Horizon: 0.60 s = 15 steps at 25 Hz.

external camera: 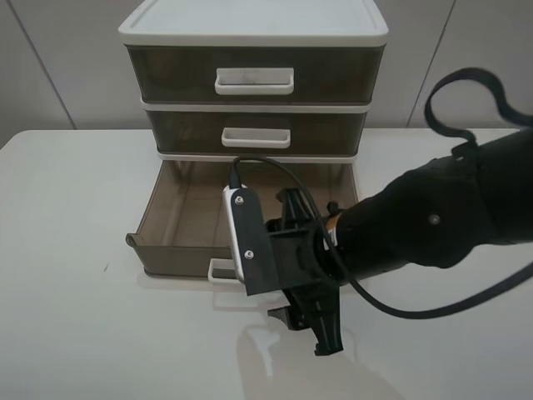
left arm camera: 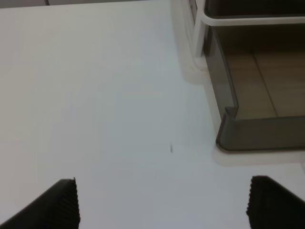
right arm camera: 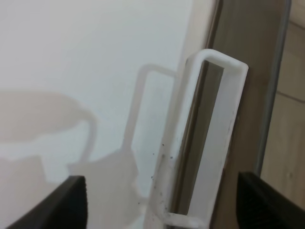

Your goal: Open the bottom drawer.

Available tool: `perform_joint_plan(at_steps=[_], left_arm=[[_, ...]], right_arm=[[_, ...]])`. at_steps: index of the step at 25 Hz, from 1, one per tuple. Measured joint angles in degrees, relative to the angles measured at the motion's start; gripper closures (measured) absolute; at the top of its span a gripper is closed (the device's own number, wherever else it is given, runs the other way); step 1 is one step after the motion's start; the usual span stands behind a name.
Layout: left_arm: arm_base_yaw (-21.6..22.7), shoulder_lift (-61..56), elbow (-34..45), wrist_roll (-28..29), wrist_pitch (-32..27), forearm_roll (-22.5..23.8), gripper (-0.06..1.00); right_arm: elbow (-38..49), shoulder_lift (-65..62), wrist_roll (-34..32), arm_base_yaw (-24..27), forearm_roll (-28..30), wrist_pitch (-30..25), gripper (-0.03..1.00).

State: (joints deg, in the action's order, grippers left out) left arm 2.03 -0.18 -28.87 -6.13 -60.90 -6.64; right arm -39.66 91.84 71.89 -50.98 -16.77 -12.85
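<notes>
The bottom drawer [external camera: 179, 243], shallow and smoky-brown, stands pulled far out of the cabinet and holds nothing. Its thin white loop handle [external camera: 218, 271] shows on the front wall, partly hidden by my right arm. My right gripper [external camera: 310, 327] hangs just in front of the drawer's front, open. In the right wrist view the handle [right arm camera: 205, 138] lies between the spread fingers [right arm camera: 52, 205], and neither touches it. My left gripper [left arm camera: 162, 205] is open high over bare table, away from the drawer. The left gripper is out of the exterior view.
The white-framed cabinet [external camera: 254, 29] stands at the back middle of the white table [external camera: 75, 250], with its middle drawer [external camera: 256, 133] and top drawer [external camera: 254, 77] shut. A black cable [external camera: 466, 92] loops above my right arm.
</notes>
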Motion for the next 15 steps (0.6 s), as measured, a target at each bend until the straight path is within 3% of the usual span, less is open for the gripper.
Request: perform_joint_plan(at_steps=[4, 7, 15], left_arm=[[0.0, 0.0, 0.0, 0.0, 0.0, 0.0, 0.23], [0.0, 0.0, 0.0, 0.0, 0.0, 0.0, 0.23], [0.0, 0.0, 0.0, 0.0, 0.0, 0.0, 0.23]], right_arm=[[0.0, -4.7, -3.8, 0.1, -2.3, -0.8, 0.29], [0.0, -7.2, -12.0, 2.2, -3.6, -0.5, 0.2], [0.0, -14.7, -37.5, 15.3, -2.9, -9.3, 0.18]])
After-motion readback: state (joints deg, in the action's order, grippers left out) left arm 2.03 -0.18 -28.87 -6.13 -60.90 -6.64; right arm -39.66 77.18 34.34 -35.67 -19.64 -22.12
